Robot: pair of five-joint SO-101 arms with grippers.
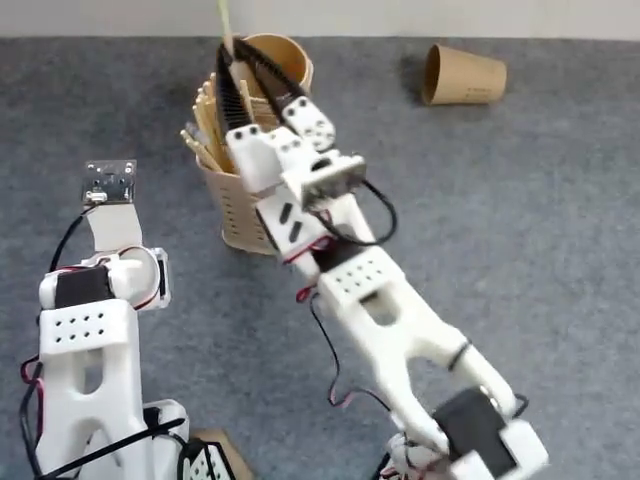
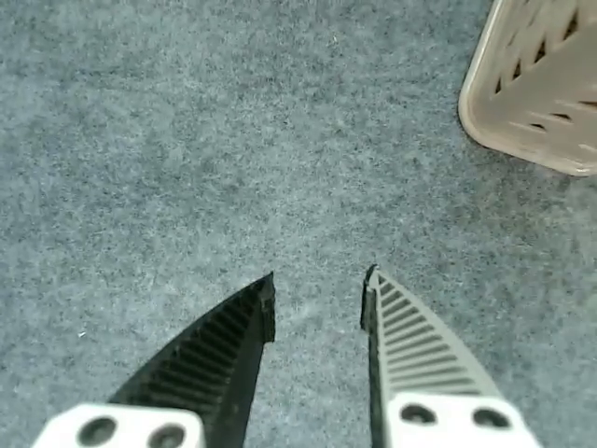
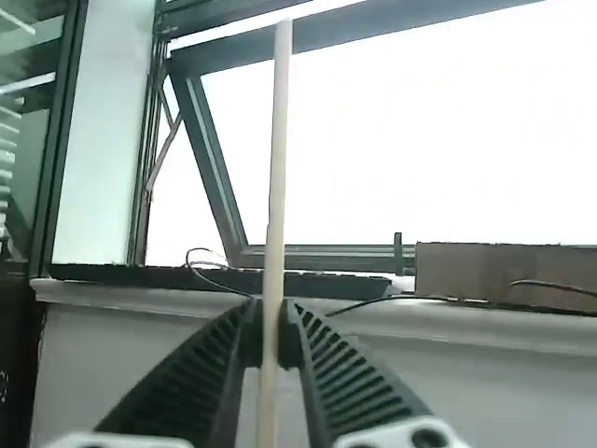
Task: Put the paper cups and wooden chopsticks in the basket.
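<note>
Gripping wooden chopstick [image 3: 278, 168] upright in right tool [image 3: 270, 329], above basket [image 1: 240, 215] rim. Inside basket: more chopsticks [image 1: 208, 125], probably second paper cup [image 1: 285, 55]. Holding left tool [image 2: 317, 287] open over bare table [image 1: 540, 250], near basket corner. On side near far table edge: paper cup [image 1: 463, 74], open room all round.

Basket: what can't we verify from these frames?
1. High view: the right gripper and its arm cover the basket mouth; the number of sticks inside is unclear.
2. High view: the held chopstick has its tip cut off by the upper edge and its lower end hidden by the gripper.
3. Left wrist view: basket cut off by the frame edge.
</note>
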